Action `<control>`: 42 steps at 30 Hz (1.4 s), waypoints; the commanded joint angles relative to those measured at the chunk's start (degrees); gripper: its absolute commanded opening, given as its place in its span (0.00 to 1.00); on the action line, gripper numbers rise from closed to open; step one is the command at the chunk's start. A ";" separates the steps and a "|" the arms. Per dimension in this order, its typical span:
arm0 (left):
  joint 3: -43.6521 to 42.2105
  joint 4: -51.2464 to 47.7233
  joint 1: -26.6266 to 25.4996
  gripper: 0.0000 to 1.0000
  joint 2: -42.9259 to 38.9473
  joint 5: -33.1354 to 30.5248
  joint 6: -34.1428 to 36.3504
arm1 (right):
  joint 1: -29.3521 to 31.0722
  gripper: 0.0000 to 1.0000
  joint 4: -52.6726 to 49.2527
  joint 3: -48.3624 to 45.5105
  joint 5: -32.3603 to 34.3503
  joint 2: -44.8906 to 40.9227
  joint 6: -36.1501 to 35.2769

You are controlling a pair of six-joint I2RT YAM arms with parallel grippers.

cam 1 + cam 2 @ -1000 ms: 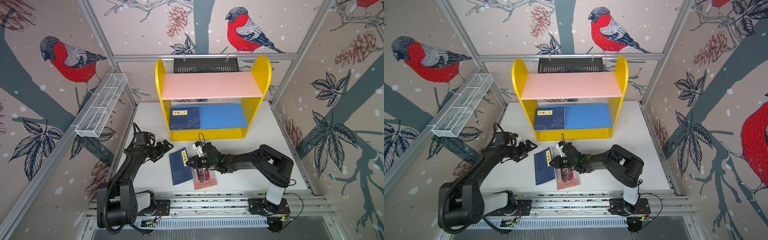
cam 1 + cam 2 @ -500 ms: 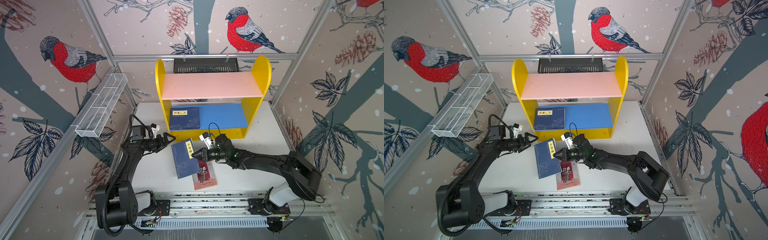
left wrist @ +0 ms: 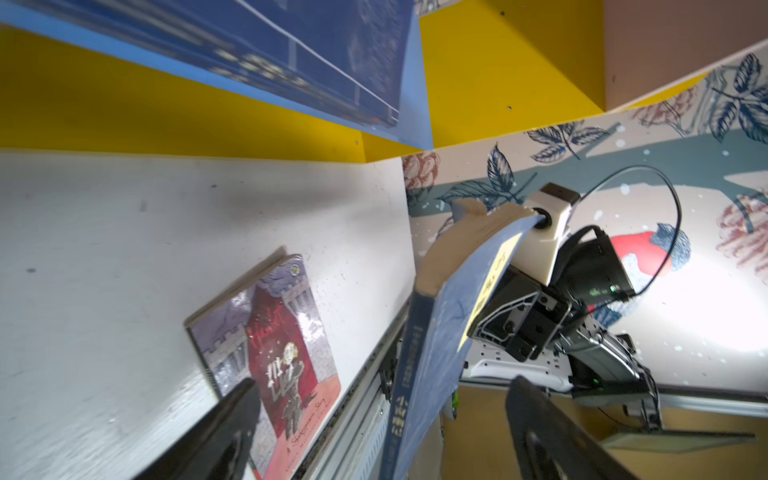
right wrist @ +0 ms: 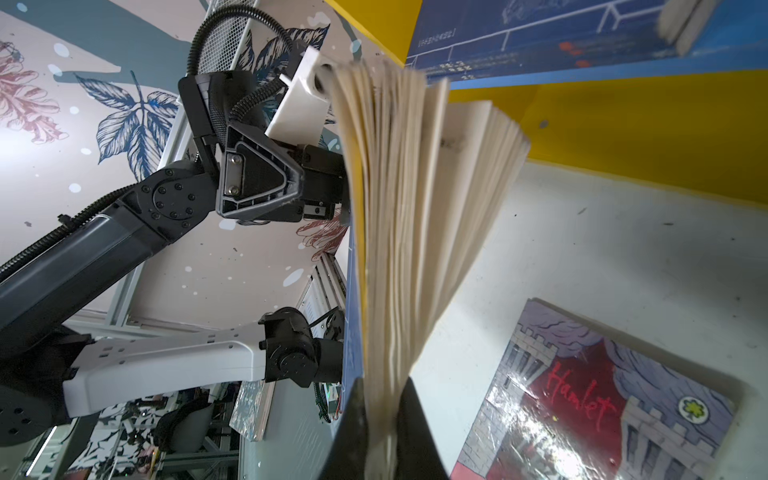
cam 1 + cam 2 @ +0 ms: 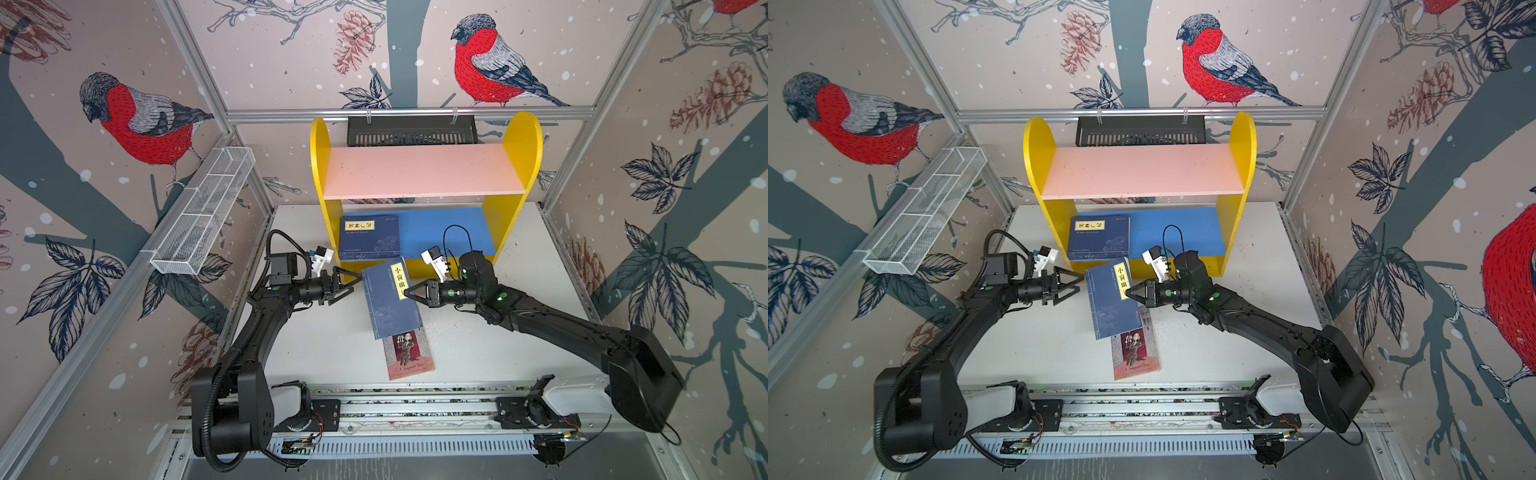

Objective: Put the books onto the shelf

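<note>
- left gripper: jaws spread wide and holding nothing. The tips sit just beside the spine edge of the lifted navy book. It's probably lined up to steady or take the book, since a one-sided pinch lets it sag.
- shelved navy book: lies flat at the left end of the blue lower board, cover up. That leaves the right part of the board free for more.
- lifted navy book: off the table and tilted, just in front of the shelf. The spine faces the left arm. In the right wrist view the pages fan loose, so the hold looks floppy.
- right gripper: pressed together, pinching the lifted navy book at its open edge beside the yellow label. It grips there because that edge faces this arm.
- Hamlet book: flat on the table, cover up, partly under the lifted book's low end in both top views. It isn't shelved yet.
- pink upper board: bare.
- No other books are in view.
</note>
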 commanded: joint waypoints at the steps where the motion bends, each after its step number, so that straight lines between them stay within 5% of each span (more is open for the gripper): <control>1: 1.02 1.37 -2.25 0.93 -0.43 4.10 3.35 | -0.23 0.00 0.34 2.49 -4.96 0.93 -2.63; 7: 1.23 -0.36 -3.04 0.89 -0.49 3.46 6.05 | -0.23 0.00 2.74 4.53 -8.84 2.49 -2.13; 11: 1.87 -0.09 -4.84 0.78 -0.54 8.82 6.71 | -0.23 0.00 4.99 4.87 -12.57 3.48 -1.45; 15: 3.92 -3.41 -6.17 0.56 -0.19 11.45 10.28 | -0.34 0.00 2.93 6.29 -13.83 4.28 -2.99; 20: 4.21 -4.58 -6.34 0.07 -0.19 12.41 10.60 | -0.35 0.01 0.09 7.83 -13.54 5.28 -4.23; 25: 5.54 -6.15 -6.39 0.00 -0.52 11.22 10.88 | -1.48 0.41 -3.98 8.47 -7.76 4.59 -5.82; 31: 10.13 -8.41 -6.35 0.00 -1.05 7.47 11.50 | -5.81 0.53 2.94 0.59 0.56 -4.81 0.14; 38: 9.80 6.26 -6.08 0.00 -3.67 1.52 -7.14 | -5.22 0.69 14.11 -12.68 9.62 -19.11 8.87; 42: 2.67 27.03 -5.97 0.00 -6.19 -1.82 -30.17 | 3.35 0.70 19.86 -19.73 20.71 -22.30 12.58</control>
